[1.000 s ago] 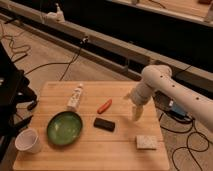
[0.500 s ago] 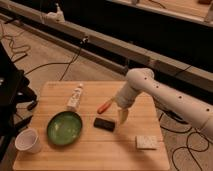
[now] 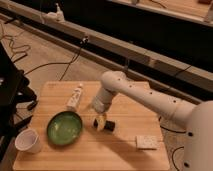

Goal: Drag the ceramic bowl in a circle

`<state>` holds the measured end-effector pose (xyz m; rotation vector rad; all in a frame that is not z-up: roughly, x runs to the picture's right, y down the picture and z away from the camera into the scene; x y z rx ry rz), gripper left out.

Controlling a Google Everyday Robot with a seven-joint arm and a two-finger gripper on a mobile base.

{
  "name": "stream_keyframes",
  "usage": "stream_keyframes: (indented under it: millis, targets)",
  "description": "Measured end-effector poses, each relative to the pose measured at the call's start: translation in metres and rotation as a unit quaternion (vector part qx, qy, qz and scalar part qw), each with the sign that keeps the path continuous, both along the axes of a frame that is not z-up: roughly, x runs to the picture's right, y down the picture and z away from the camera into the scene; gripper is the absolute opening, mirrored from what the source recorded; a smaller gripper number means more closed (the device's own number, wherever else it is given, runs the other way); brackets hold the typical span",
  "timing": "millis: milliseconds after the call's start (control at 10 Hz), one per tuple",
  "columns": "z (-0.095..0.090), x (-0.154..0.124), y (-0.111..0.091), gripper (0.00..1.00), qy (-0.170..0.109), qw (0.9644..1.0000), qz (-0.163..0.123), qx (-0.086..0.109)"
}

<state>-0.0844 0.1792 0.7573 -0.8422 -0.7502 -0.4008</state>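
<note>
The ceramic bowl (image 3: 64, 128) is a round, shallow, glossy green bowl with a darker rim, resting on the left part of the wooden table (image 3: 125, 150). My gripper (image 3: 100, 122) hangs from the white arm (image 3: 145, 100) just to the right of the bowl, a short gap away from its rim. It sits above a small black block (image 3: 108, 125) and partly hides it. The gripper holds nothing that I can see.
A white cup (image 3: 27, 141) stands at the table's front left corner. A white tube (image 3: 75, 97) lies behind the bowl. A pale sponge (image 3: 146, 142) sits at the front right. Cables run over the floor behind the table.
The arm has swung left across the table, from the right side to just beside the bowl. The red item that lay by the tube is now hidden behind the arm. The bowl has not moved.
</note>
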Motion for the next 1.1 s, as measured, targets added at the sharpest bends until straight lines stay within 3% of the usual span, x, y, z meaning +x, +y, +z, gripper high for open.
stream_keyframes:
  millis: [100, 200, 600, 900, 1100]
  targets:
    - [-0.006, -0.019, 0.013, 0.80, -0.024, 0.9994, -0.023, -0.009]
    - [-0.007, -0.023, 0.017, 0.80, -0.030, 0.9990, -0.030, -0.012]
    - [-0.007, -0.021, 0.018, 0.80, -0.028, 0.9991, -0.031, -0.012]
    - [0.007, -0.018, 0.016, 0.80, -0.003, 0.9998, -0.018, 0.000]
    - [0.015, -0.030, 0.021, 0.80, -0.009, 0.9998, -0.015, 0.002]
